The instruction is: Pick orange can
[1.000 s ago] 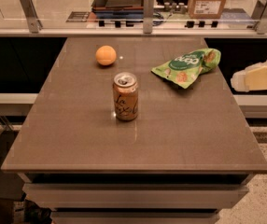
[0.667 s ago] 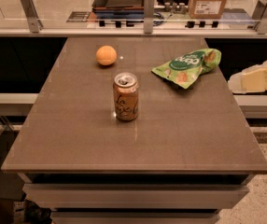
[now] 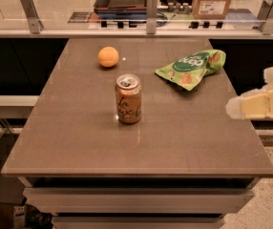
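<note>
The orange can (image 3: pixel 128 99) stands upright near the middle of the brown table (image 3: pixel 79 142). It is orange-tan with dark cursive lettering and a silver pull-tab top. My gripper (image 3: pixel 249 90) is at the right edge of the view, over the table's right edge and well to the right of the can. Its cream fingers (image 3: pixel 256 106) stand apart and hold nothing.
A round orange fruit (image 3: pixel 108 57) lies behind and left of the can. A green snack bag (image 3: pixel 191 68) lies behind and right of it, between the can and my gripper. A glass rail with metal posts (image 3: pixel 151 13) runs along the table's far edge.
My gripper has moved lower in the view and a little to the left, towards the table. The can, the fruit and the bag have not moved.
</note>
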